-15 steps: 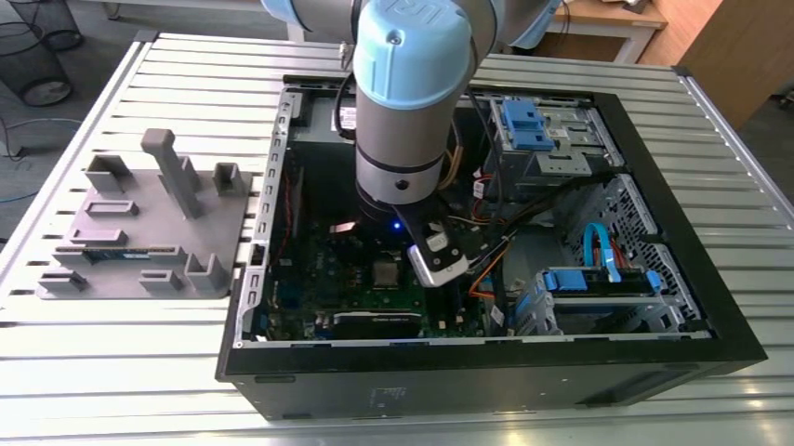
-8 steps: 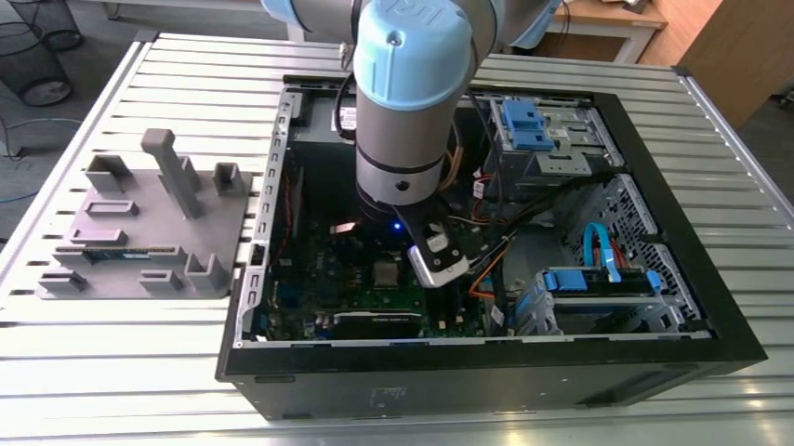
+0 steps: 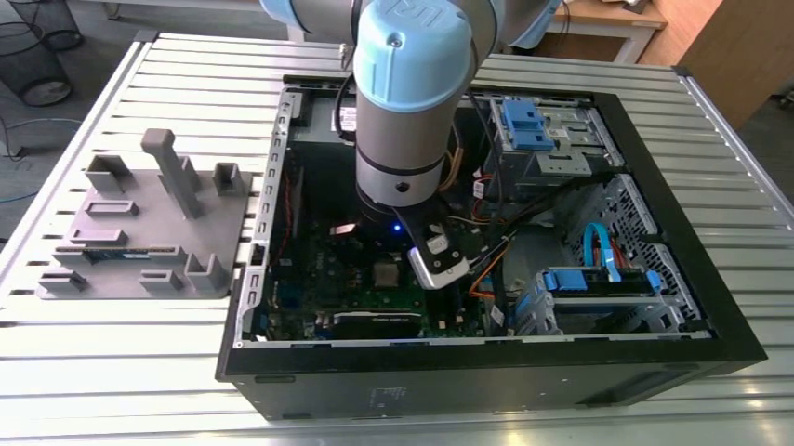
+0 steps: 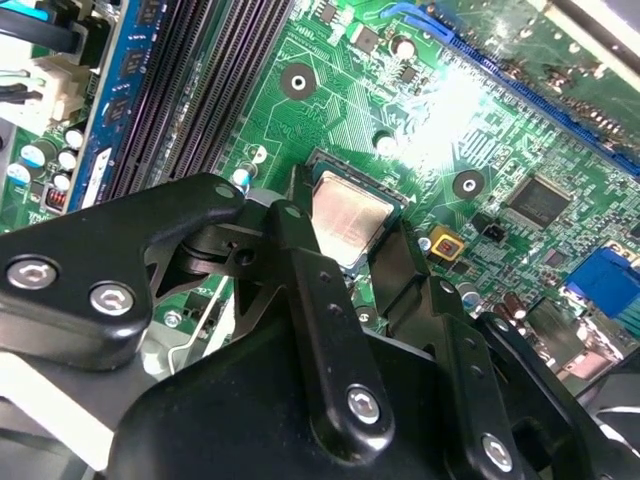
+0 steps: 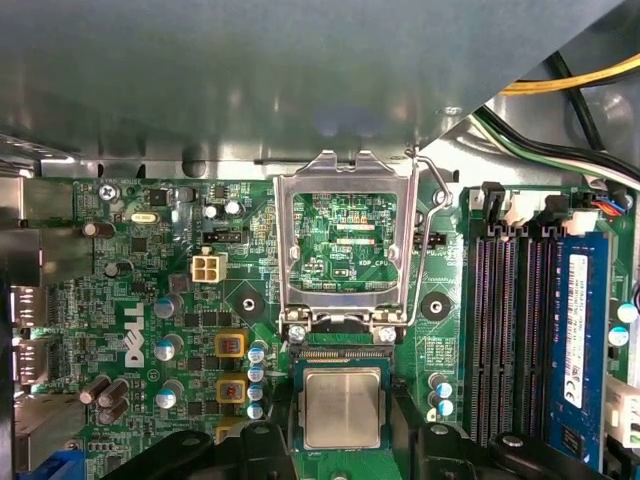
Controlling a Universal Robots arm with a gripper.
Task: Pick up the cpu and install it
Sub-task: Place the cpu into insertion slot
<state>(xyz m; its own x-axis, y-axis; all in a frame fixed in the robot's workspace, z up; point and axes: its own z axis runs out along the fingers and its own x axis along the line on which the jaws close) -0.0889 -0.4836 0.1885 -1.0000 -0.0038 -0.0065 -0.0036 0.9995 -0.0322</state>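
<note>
My gripper [image 4: 345,228] straddled the cpu [image 3: 387,272], lower middle of the exterior view, fingers [image 4: 300,265] spread just wider. Light, stiff, fragile, I judged: opposite edges only.

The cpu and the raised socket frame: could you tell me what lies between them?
A hinge with two screws, in the first wrist view.

The hinged silver metal load plate [image 5: 290,250] is standing raised just beyond the square silver-topped cpu [image 5: 342,407], leaving that chip uncovered from above, where the black end effector [image 4: 350,235] is hanging. On one side, long black memory slots [image 5: 505,330] are running alongside. Toward the exterior view's right, orange and black cables [image 3: 503,243] and a grey metal drive cage [image 3: 559,167] are crowding the black computer case [image 3: 496,372].
</note>
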